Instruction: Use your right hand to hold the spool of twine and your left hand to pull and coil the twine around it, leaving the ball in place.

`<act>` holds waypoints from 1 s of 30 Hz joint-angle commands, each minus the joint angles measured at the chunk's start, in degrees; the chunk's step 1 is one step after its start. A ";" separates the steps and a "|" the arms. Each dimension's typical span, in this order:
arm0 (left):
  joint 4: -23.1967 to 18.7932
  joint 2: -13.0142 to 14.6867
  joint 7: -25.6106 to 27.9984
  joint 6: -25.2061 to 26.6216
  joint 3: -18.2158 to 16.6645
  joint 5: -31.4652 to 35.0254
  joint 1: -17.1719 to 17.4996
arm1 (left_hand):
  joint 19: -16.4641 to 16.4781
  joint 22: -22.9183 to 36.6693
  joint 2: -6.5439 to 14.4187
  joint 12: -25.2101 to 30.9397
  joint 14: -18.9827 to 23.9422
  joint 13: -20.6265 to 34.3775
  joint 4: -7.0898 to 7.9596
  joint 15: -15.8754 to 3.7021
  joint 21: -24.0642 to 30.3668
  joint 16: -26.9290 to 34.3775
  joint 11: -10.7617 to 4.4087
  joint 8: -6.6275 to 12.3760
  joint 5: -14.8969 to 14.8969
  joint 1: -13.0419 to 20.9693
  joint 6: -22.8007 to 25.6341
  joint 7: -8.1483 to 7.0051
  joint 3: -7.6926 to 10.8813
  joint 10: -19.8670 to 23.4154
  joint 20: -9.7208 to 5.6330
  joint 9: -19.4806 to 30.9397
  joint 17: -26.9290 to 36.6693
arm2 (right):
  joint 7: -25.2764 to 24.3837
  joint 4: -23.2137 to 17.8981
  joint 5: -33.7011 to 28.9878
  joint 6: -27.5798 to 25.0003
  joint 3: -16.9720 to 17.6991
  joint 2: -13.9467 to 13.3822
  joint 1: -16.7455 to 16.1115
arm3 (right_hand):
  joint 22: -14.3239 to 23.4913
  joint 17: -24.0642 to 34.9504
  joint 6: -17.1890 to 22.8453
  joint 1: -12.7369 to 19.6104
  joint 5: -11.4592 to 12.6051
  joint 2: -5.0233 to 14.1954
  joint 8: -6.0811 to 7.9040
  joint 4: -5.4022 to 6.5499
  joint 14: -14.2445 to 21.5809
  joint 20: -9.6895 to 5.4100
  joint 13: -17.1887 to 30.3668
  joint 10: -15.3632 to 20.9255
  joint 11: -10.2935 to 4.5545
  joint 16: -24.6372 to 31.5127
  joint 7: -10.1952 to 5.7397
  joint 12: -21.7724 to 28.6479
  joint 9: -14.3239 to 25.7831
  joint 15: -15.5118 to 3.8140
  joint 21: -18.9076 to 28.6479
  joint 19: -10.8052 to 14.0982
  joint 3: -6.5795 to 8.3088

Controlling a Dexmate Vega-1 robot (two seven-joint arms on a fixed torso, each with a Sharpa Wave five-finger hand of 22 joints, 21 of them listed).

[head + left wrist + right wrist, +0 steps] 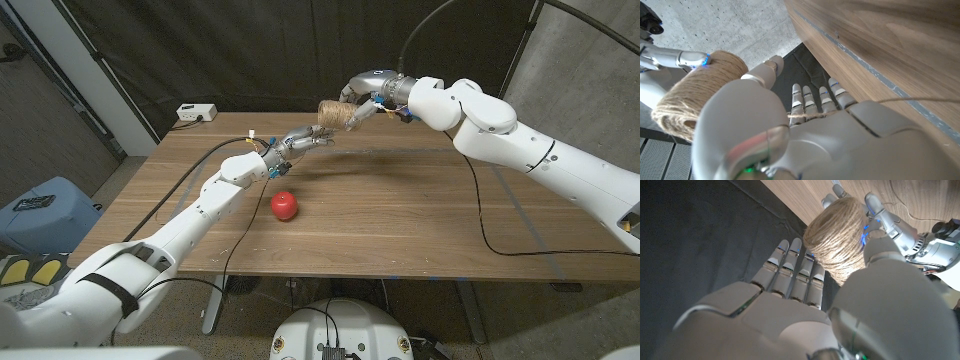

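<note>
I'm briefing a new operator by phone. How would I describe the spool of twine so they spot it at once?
Start at the wooden table and look above its far edge, where the right hand holds something in the air. That is the spool of twine: a tan, fibrous cylinder, unlike the smooth red ball lying on the tabletop nearer the robot.

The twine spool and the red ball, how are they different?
The twine spool is tan and rough with wound string; the red ball is smooth and shiny. The spool is lifted off the table, held in the right hand, with the left hand reaching up beside it; the ball sits on the wooden table, touched by neither hand. The spool looks barrel-shaped, the ball round like an apple. The spool looks bigger than the ball.
</note>
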 commanded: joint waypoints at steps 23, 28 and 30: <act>-5.90 -0.04 5.71 3.02 0.64 0.84 2.91 | 2.82 0.23 3.86 3.69 9.63 1.12 0.07 -4.05 1.42 1.87 -2.41 2.34 1.66 4.39 13.20 -1.19 -3.76 11.35 -0.54 0.42 0.26 | -1.37 3.86 -5.02 3.11 -2.41 2.03 3.34 | 0.31 0.70 6.58 2.06 0.14 2.71 1.02 0.14 2.57 -0.29 -0.27 7.53 -5.26 0.58 -4.22 0.89 0.00 -9.33 0.44 1.44 -0.34; -6.97 0.10 6.57 3.53 0.85 1.26 3.32 | 3.36 0.24 3.87 4.27 12.36 1.08 0.09 -4.90 1.61 2.22 -3.24 2.50 2.14 4.91 15.65 -1.66 -4.12 13.95 -0.75 0.45 0.21 | -1.62 3.49 -5.75 3.15 -2.48 1.84 3.22 | 0.31 1.08 8.51 2.58 0.11 2.90 1.72 0.02 3.90 -0.36 -0.69 8.68 -5.53 1.15 -5.40 0.97 -0.08 -9.52 0.51 1.90 -0.61; -7.49 0.17 7.01 3.79 0.90 1.39 3.54 | 3.38 0.24 3.67 4.39 13.17 1.07 0.07 -5.09 1.60 2.16 -3.45 2.71 2.35 5.01 16.94 -2.00 -4.14 14.70 -0.87 0.45 0.11 | -1.50 3.26 -5.85 3.15 -2.44 1.73 3.21 | 0.32 1.25 9.01 2.79 0.09 3.04 1.89 0.00 4.49 -0.42 -0.95 9.22 -5.69 1.41 -5.71 0.97 -0.13 -9.58 0.54 2.11 -0.70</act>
